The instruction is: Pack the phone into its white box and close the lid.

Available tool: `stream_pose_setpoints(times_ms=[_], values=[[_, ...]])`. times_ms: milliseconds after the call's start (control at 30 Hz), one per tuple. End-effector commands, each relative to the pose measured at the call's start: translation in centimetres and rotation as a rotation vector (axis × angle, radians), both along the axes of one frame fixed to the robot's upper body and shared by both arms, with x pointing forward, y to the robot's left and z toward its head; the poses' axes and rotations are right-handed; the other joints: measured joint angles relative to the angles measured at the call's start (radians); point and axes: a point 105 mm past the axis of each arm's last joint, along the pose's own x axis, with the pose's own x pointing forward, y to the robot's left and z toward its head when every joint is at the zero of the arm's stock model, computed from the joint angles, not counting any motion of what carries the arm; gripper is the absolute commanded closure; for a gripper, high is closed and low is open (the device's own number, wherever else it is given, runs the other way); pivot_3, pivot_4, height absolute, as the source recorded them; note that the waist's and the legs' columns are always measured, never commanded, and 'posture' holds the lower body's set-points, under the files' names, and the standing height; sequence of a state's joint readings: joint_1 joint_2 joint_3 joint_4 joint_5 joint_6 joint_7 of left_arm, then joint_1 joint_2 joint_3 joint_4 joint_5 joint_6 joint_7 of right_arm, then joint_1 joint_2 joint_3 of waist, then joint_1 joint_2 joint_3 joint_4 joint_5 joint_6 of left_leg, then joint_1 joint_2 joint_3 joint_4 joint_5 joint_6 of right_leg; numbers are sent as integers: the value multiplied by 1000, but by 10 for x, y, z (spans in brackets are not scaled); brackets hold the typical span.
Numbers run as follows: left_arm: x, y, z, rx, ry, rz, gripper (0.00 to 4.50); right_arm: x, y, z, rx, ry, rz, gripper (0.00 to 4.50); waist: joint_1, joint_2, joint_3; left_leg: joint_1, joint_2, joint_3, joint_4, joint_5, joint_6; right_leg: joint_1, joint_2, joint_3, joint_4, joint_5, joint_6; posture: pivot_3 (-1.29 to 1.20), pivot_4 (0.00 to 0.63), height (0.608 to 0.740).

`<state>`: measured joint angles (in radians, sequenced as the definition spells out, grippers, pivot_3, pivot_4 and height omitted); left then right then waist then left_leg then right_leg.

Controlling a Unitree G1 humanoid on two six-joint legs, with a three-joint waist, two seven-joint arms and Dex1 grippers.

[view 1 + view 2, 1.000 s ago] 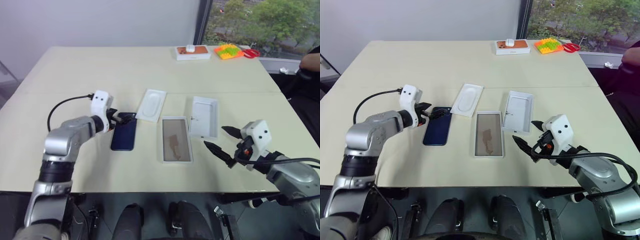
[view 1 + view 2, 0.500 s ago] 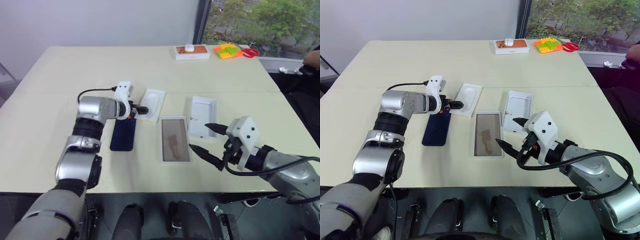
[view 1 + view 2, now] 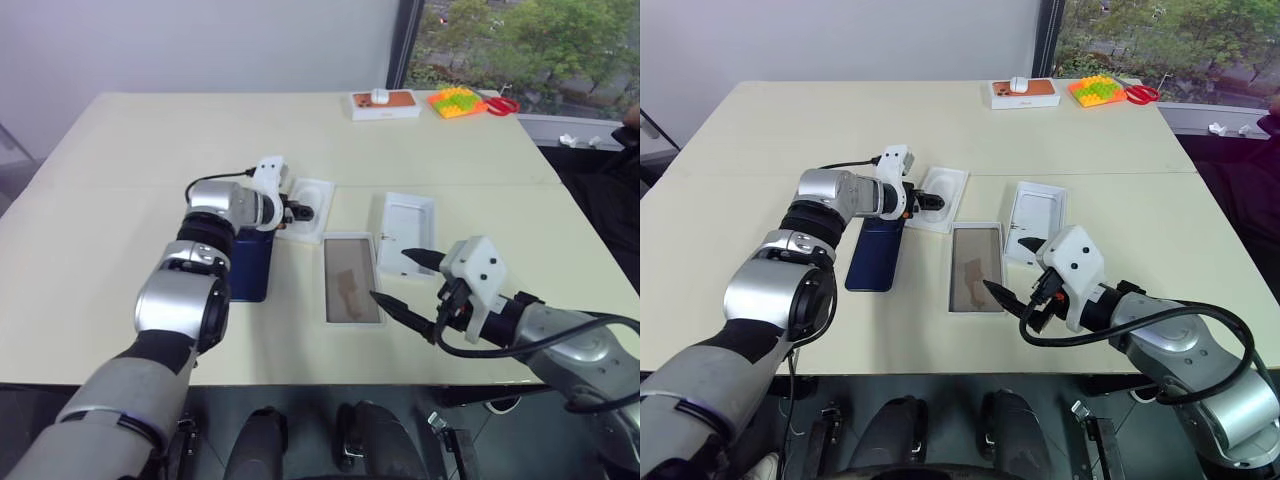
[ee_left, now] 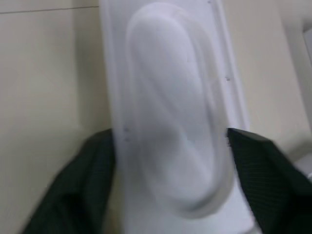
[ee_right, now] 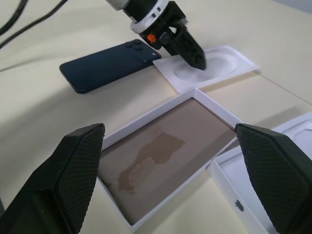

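Observation:
The dark blue phone (image 3: 250, 270) lies flat on the table, its far end hidden under my left arm. To its right lies the white box (image 3: 351, 282) with its tan floor bare, and beyond that the lid (image 3: 407, 235), inside up. My left gripper (image 3: 304, 211) is down on a white insert with an oval recess (image 4: 170, 87). It is open, one finger along each long side of the insert. My right gripper (image 3: 1007, 265) hovers open over the box's near right corner, holding nothing.
At the table's far edge stand an orange-topped white box (image 3: 385, 103), a bright block toy (image 3: 455, 101) and red scissors (image 3: 503, 104). A person's arm (image 3: 632, 112) shows at the right edge. The table's front edge (image 3: 300, 382) runs just below the box.
My left gripper has swung right from the phone's far end onto the white insert. My right gripper has drifted left toward the box.

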<state>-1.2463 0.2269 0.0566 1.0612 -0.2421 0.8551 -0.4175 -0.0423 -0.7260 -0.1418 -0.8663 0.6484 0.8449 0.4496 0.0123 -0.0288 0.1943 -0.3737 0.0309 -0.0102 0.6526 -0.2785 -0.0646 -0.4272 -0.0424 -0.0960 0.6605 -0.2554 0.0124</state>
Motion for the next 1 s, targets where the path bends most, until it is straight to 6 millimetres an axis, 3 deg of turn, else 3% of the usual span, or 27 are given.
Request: stream_pose_setpoints(times_ms=[33, 133, 167, 300, 500, 600, 733, 833, 1000], values=[[3, -1, 8, -13, -15, 15, 2897, -3, 4, 9, -9, -57, 13, 0, 0, 0, 0, 0, 0, 0, 0, 0, 0, 0, 0, 0, 0, 0, 0, 0, 150, 740], [4, 0, 9, -26, -14, 29, 4344, -1, 3, 9, -7, -63, 7, 0, 0, 0, 0, 0, 0, 0, 0, 0, 0, 0, 0, 0, 0, 0, 0, 0, 150, 740], [5, 0, 10, -44, -18, 35, 4466, -1, 4, 9, -7, -63, 6, 0, 0, 0, 0, 0, 0, 0, 0, 0, 0, 0, 0, 0, 0, 0, 0, 0, 150, 740], [7, 1, 18, -130, -29, 50, 4466, -1, 5, 9, -5, -67, 7, 0, 0, 0, 0, 0, 0, 0, 0, 0, 0, 0, 0, 0, 0, 0, 0, 0, 150, 740], [3, 14, 54, -356, -186, -22, 4466, -2, 4, 9, -5, -72, -4, 0, -7, 0, 0, 0, 0, 0, -1, 0, 0, 0, 0, 0, 0, 0, 0, 0, 150, 740], [-12, 27, 68, -405, -304, -62, 4466, -2, 1, 8, -9, -72, -13, 0, -15, 0, 0, 1, 1, 0, -1, 0, -1, 0, 0, 0, 1, 0, 0, 0, 150, 740], [-41, 43, 67, -453, -300, -69, 4466, -4, -4, 7, -18, -68, -24, 0, -17, 0, 0, 1, 2, 0, -1, 1, -2, 0, -2, 1, 2, 1, -1, 0, 150, 740], [-78, 35, 59, -436, -269, -166, 4466, -2, -12, 5, -34, -62, -39, 0, -19, 0, 0, 1, 1, 0, 0, 1, -2, 0, -2, 1, 2, 0, 0, 0, 150, 740], [-118, 10, 45, -403, -167, -271, 4466, -1, -23, 2, -61, -54, -54, 0, -3, 0, 0, 1, 1, 0, 3, 1, -2, 0, -1, 1, 3, 1, 0, 0, 150, 740]])
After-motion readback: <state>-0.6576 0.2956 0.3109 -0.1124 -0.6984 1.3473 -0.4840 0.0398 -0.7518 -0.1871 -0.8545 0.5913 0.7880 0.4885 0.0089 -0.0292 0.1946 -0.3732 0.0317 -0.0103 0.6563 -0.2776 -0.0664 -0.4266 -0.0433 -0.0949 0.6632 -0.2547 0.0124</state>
